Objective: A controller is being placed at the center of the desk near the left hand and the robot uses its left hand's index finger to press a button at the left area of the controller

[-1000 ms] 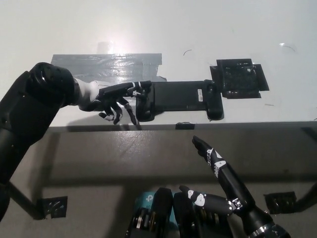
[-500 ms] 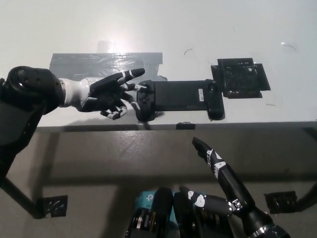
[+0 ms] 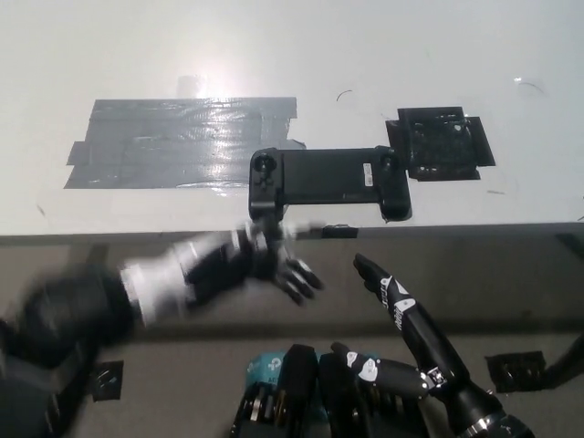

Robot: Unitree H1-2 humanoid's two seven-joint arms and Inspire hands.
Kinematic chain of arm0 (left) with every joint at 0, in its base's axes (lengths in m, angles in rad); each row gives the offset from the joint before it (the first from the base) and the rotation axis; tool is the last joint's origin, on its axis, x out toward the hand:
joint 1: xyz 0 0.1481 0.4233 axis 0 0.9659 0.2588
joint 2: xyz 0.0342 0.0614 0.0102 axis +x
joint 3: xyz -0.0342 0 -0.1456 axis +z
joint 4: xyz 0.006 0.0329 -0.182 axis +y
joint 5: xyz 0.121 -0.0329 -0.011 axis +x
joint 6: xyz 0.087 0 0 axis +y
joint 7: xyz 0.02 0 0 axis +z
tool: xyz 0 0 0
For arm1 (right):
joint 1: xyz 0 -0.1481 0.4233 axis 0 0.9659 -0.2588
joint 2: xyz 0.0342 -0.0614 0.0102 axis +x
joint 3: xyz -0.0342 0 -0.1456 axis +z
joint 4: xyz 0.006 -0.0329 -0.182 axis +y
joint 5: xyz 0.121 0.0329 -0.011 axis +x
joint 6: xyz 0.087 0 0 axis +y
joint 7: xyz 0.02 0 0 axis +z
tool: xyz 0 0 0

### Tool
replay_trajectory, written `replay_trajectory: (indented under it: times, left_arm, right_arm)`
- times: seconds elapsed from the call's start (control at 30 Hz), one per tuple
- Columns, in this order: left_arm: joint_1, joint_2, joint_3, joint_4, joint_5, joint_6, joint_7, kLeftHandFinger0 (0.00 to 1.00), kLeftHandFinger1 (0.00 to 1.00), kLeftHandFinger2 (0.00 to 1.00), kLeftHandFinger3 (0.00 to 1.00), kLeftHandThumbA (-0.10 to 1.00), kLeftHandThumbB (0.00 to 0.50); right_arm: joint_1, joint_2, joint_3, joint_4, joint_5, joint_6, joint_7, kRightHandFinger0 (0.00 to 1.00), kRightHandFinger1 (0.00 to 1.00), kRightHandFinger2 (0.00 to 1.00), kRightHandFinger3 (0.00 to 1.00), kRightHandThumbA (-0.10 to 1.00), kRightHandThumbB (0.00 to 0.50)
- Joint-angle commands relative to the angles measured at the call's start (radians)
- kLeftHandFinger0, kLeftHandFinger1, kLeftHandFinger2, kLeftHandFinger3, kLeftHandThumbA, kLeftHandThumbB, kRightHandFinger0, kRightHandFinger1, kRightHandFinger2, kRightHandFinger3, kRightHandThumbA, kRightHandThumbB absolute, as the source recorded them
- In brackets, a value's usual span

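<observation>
Left hand [image 3: 242,265]: blurred, below the bench [image 3: 274,55] edge; its fingers are spread open.
Tape patch [image 3: 182,141]: grey, left of the controller.
Controller [image 3: 328,181]: near the front edge, long axis left-right, you see nothing touching it.
Right hand [image 3: 401,338]: low, fingers apart, empty.

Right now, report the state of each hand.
Left hand: open, holding nothing, blurred, below the desk edge, off the controller.
Right hand: open, holding nothing, resting low.
</observation>
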Motion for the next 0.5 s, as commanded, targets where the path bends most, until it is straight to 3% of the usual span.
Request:
replay_trajectory:
  times: [0.0,0.03,0.1,0.13,0.2,0.27,0.33,0.47]
  left_arm:
    - [0.301,-0.201,0.131,-0.16,0.215,-0.383,0.393,1.0,1.0,1.0,1.0,1.0,0.299]
    - [0.329,-0.229,0.149,-0.11,0.26,-0.516,0.43,1.0,1.0,1.0,1.0,1.0,0.264]
    - [0.369,-0.259,0.16,-0.045,0.388,-0.673,0.53,1.0,1.0,1.0,1.0,1.0,0.309]
    - [0.381,-0.266,0.162,-0.024,0.443,-0.721,0.573,1.0,1.0,1.0,1.0,1.0,0.337]
    - [0.401,-0.277,0.155,0.025,0.532,-0.808,0.65,1.0,1.0,1.0,1.0,1.0,0.345]
    - [0.401,-0.287,0.148,0.08,0.576,-0.878,0.702,1.0,1.0,1.0,1.0,1.0,0.328]
    - [0.4,-0.27,0.119,0.095,0.6,-0.882,0.76,1.0,1.0,1.0,1.0,1.0,0.293]
    - [0.394,-0.244,0.063,0.104,0.646,-0.882,0.845,1.0,1.0,1.0,1.0,1.0,0.291]
  right_arm:
    - [0.011,0.019,-0.016,-0.012,0.04,-0.056,-0.002,1.0,1.0,1.0,1.0,0.82,0.206]
    - [0.014,0.026,-0.018,-0.005,0.04,-0.067,-0.009,1.0,1.0,1.0,1.0,0.85,0.214]
    - [0.021,0.037,-0.019,0.011,0.04,-0.094,-0.019,1.0,1.0,1.0,1.0,0.92,0.229]
    - [0.023,0.044,-0.018,0.02,0.039,-0.105,-0.024,1.0,1.0,1.0,1.0,0.94,0.247]
    - [0.031,0.05,-0.018,0.027,0.031,-0.12,-0.034,1.0,1.0,1.0,1.0,0.98,0.254]
    - [0.038,0.053,-0.019,0.032,0.023,-0.129,-0.041,1.0,1.0,1.0,1.0,1.0,0.268]
    - [0.04,0.06,-0.017,0.04,0.02,-0.137,-0.046,1.0,1.0,1.0,1.0,1.0,0.256]
    - [0.047,0.065,-0.019,0.04,0.016,-0.141,-0.051,1.0,1.0,1.0,1.0,1.0,0.254]
